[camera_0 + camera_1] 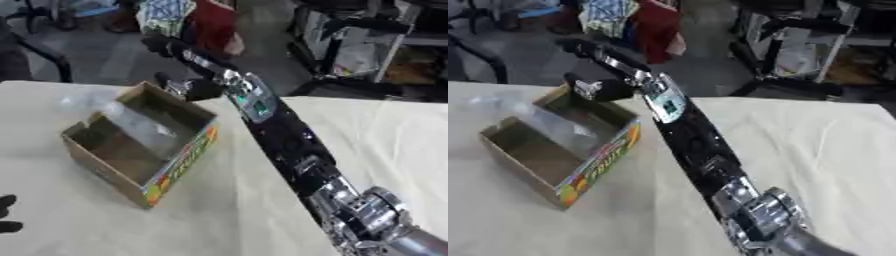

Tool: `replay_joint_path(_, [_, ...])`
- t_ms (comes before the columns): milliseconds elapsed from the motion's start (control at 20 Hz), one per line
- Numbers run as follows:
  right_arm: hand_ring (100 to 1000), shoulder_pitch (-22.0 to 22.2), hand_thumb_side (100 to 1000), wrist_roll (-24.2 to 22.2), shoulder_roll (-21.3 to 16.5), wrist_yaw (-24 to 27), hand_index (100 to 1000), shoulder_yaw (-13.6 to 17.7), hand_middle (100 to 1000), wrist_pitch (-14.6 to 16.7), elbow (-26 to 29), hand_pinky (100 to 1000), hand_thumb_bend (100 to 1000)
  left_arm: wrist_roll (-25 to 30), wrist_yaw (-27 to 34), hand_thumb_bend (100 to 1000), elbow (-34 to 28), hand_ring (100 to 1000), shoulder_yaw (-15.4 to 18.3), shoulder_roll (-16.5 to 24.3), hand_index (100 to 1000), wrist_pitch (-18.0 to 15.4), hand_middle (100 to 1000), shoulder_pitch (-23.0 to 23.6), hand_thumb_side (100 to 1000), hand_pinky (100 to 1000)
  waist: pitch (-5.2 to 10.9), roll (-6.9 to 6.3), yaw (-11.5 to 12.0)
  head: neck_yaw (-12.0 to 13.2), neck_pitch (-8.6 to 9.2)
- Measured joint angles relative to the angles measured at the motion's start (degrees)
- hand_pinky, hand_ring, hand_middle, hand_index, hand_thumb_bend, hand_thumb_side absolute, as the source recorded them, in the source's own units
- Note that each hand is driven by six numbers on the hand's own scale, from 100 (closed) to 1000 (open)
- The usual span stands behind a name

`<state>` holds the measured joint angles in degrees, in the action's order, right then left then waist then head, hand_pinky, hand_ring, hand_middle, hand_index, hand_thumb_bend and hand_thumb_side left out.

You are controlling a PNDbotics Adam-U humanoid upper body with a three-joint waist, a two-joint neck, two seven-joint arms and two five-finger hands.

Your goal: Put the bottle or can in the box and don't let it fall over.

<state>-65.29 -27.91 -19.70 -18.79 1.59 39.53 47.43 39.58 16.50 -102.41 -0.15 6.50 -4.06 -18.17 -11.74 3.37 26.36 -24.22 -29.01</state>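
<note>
A brown cardboard box (131, 150) with a colourful printed side stands open on the cloth-covered table (227, 215). A clear plastic bottle (131, 117) shows as a pale, see-through shape slanting from the box's left rim down into it; I cannot tell whether it stands or leans. My right arm reaches from the lower right across the table. Its black hand (592, 87) hovers at the box's far corner, above the rim and apart from the bottle. Dark fingertips of my left hand (7, 215) show spread at the lower left edge.
The table's far edge runs just behind the box. Beyond it are a dark floor, chairs, metal racks (367, 45) and a red and patterned object (197, 20). Bare cloth lies in front and to the right of the box.
</note>
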Motion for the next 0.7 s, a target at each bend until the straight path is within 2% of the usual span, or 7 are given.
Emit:
replay_joint_path(250, [1000,0.29,513,1.08,0.01,-4.5,1000,1.55,970,1.09,0.26,997,100,0.2,0.0,168,0.0,906,-0.01,0.0,932,0.05,685,0.0,879,776,0.07,-0.03,-0.73,0.51,0.14])
replay_joint_path(400, [992,0.98,516,1.55,0.24,-5.1,991,2.44,937,1.51,0.25,942,100,0.32,0.01,166,0.01,906,0.01,0.02,931,-0.08,683,0.45,881,776,0.35,-0.24,-2.09,1.33,-0.3])
replay_joint_path(700, [945,4.5,537,4.41,-0.24,-1.26,962,3.34,890,-0.66,0.82,875,100,-0.1,0.0,158,0.09,907,0.5,0.65,932,-0.78,688,2.61,884,776,2.02,-1.74,-5.62,3.27,-3.39])
